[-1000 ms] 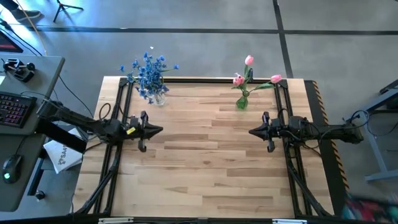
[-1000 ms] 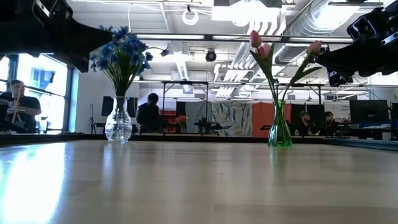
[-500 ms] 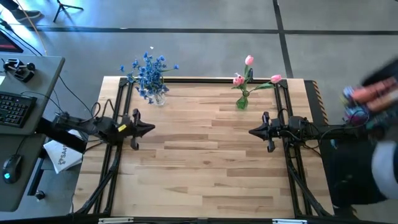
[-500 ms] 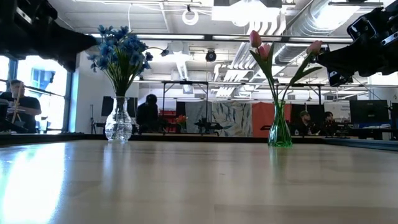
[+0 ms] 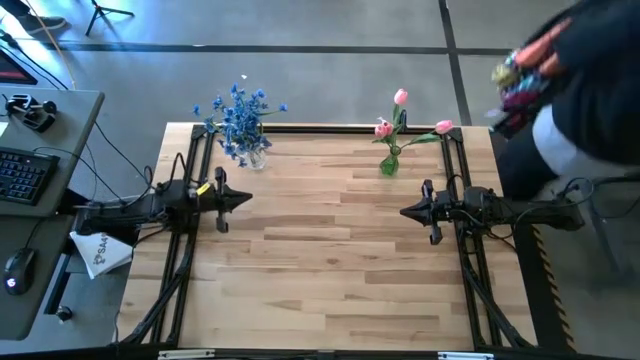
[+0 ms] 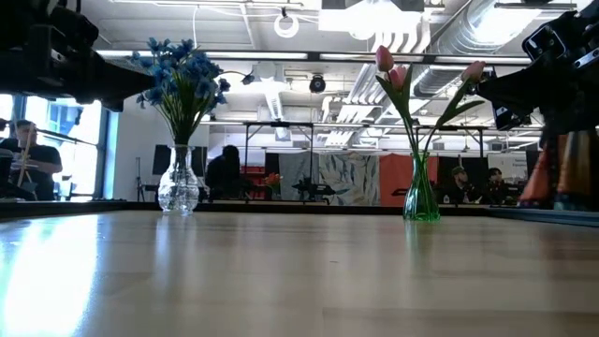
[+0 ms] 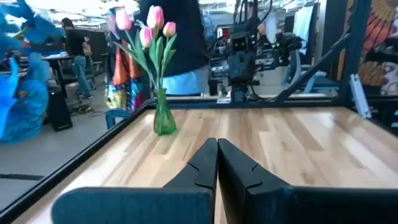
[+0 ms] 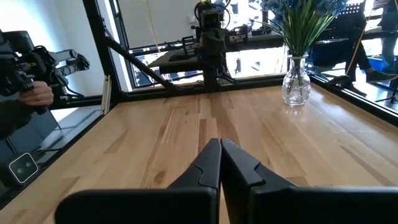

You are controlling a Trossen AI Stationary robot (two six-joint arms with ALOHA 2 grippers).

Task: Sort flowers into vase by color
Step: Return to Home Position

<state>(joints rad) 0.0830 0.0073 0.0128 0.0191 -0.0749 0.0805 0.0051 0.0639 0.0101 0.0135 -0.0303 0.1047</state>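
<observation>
The table (image 5: 330,250) under me is pale wood planking, smooth, with a soft sheen that catches the room's light in the low view. The clear vase (image 8: 296,87) looks like glossy glass, and the green vase (image 7: 163,118) is likewise glossy and translucent. My left gripper (image 7: 217,144) and right gripper (image 8: 220,144) are dark, matt and plastic-looking.

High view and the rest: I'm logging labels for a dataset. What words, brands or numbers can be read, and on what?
No text reads clearly in any view.
White card beside the table's left edge: dark print, too small to read.
Clear vase and green vase: no label shows.
</observation>
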